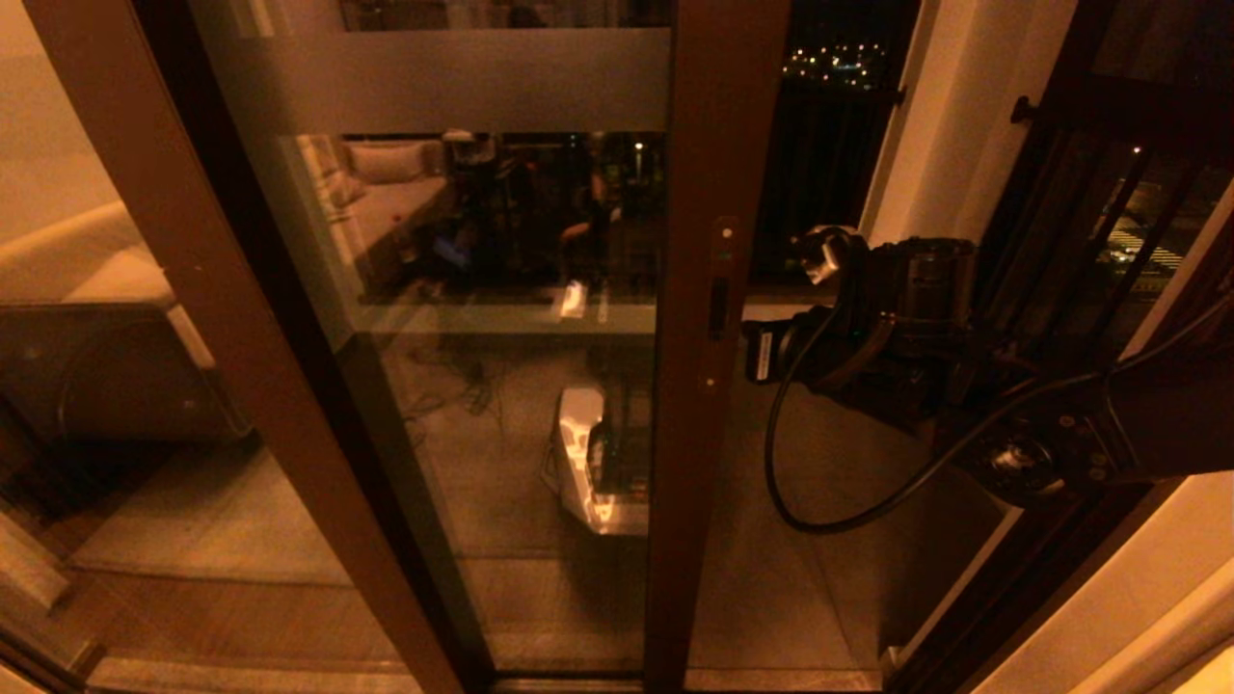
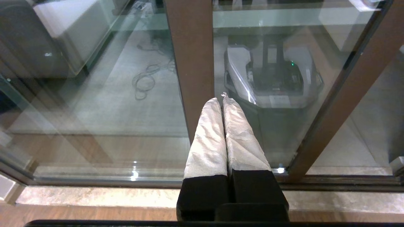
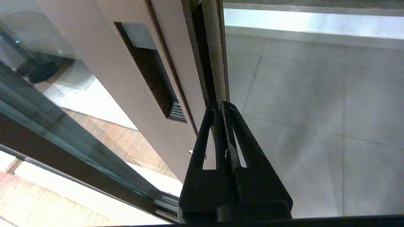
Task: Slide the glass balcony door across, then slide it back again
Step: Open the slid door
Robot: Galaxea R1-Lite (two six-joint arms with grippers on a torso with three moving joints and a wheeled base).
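Observation:
The glass balcony door (image 1: 501, 405) stands partly slid to the left, its frosted band (image 1: 463, 82) near the top. Its dark brown stile (image 1: 715, 173) carries a slim recessed handle (image 1: 718, 306), also seen as a handle (image 3: 151, 72) in the right wrist view. My right gripper (image 1: 755, 350) is shut, with nothing between its fingers. Its tips (image 3: 222, 105) rest against the stile's outer edge (image 3: 214, 47), just past the handle. My left gripper (image 2: 222, 100) is shut, white-wrapped fingers together, pointing at the glass beside a brown upright (image 2: 189, 56), and it is out of the head view.
Right of the stile the doorway opens onto the tiled balcony floor (image 1: 829, 559). A pale wall (image 1: 925, 125) and dark railing (image 1: 1109, 193) bound it. My arm's black cable (image 1: 786, 482) loops down. The floor track (image 2: 331, 182) runs along the sill. My base is reflected in the glass (image 1: 598, 463).

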